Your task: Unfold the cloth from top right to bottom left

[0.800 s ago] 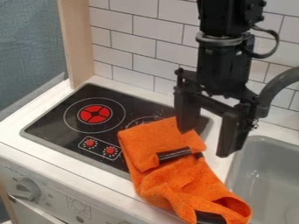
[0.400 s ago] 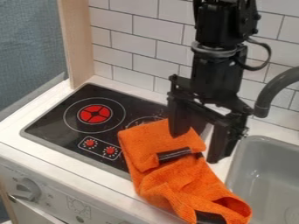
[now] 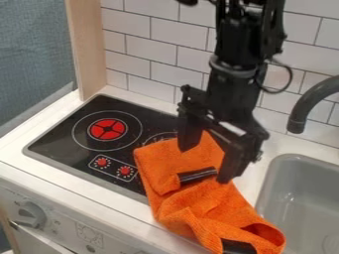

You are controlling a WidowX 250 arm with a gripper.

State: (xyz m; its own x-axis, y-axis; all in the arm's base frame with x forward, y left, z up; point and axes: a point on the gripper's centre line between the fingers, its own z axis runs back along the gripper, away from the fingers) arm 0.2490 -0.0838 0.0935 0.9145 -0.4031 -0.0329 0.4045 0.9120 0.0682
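1 ea. cloth (image 3: 169,161), pincer (image 3: 206,164), sink (image 3: 298,158), tap (image 3: 306,103), 2 red knobs (image 3: 102,162), prob. 2 burners (image 3: 108,129)

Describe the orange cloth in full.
The cloth is orange and towel-like, with dark strips. It lies rumpled and partly folded, its upper part smoother and over the stove, its lower part bunched on the counter, ending in an open loop. The open gripper hangs above; whether they touch is unclear.
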